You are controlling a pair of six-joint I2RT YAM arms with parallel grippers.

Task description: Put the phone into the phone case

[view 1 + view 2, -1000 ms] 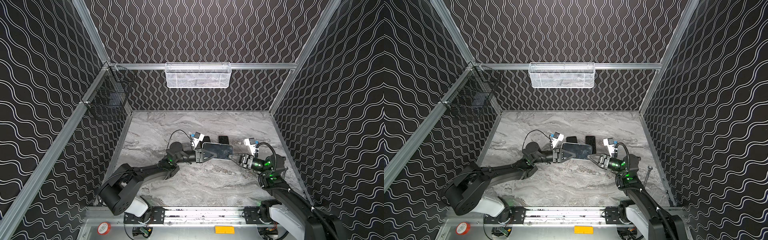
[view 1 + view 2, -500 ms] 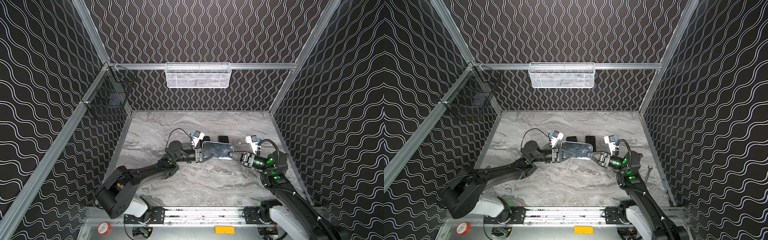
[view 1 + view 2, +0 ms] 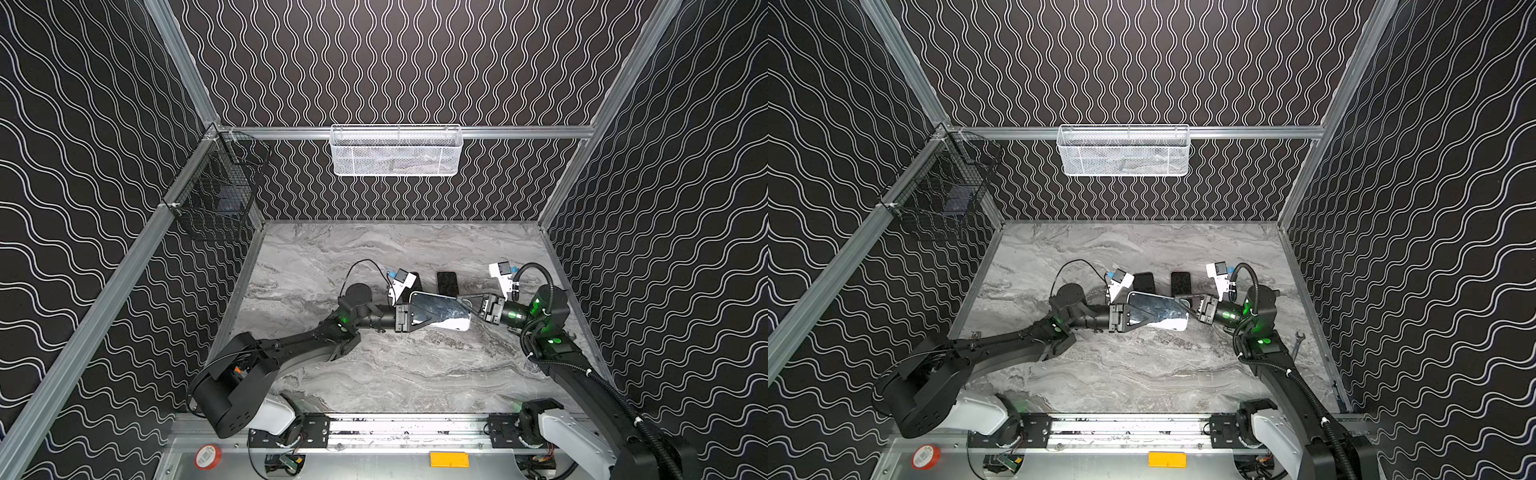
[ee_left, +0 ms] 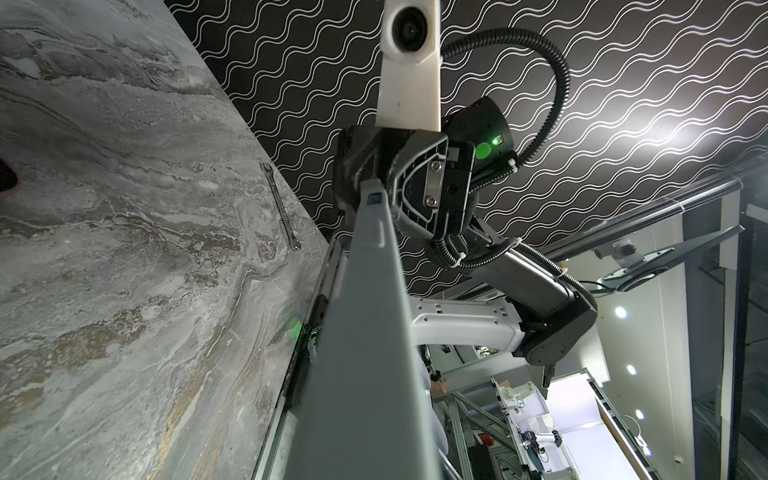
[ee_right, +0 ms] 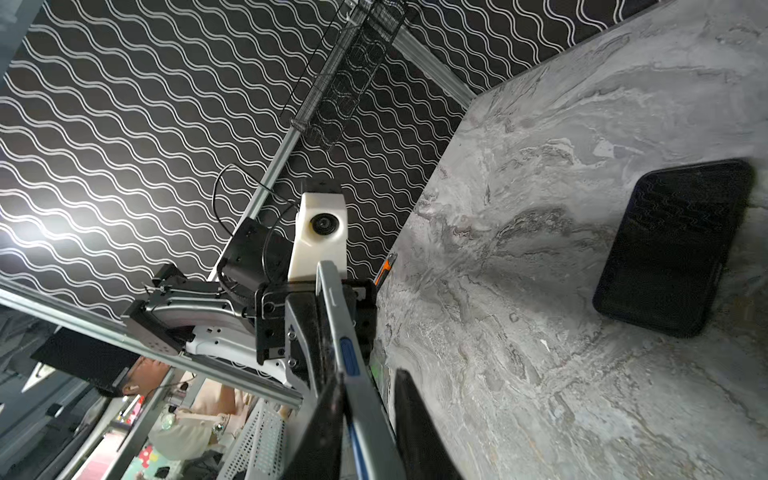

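The phone hangs above the table between both arms, glossy face up. Its pale grey rim with a blue side button looks like the phone case around it, but I cannot tell for sure. My left gripper is shut on its left end. In the left wrist view the grey slab hides the jaws. My right gripper is closing on the far right corner. In the right wrist view the fingers sit on both sides of the rim.
Two black phone-sized slabs lie flat just behind the held phone; one shows as the black slab. A wrench lies by the right wall. A white mesh basket and black wire basket hang on the walls.
My right gripper let go of the phone's right end, shifted toward the far right corner and is closing there again. The left gripper kept its hold; the phone now tilts a little.
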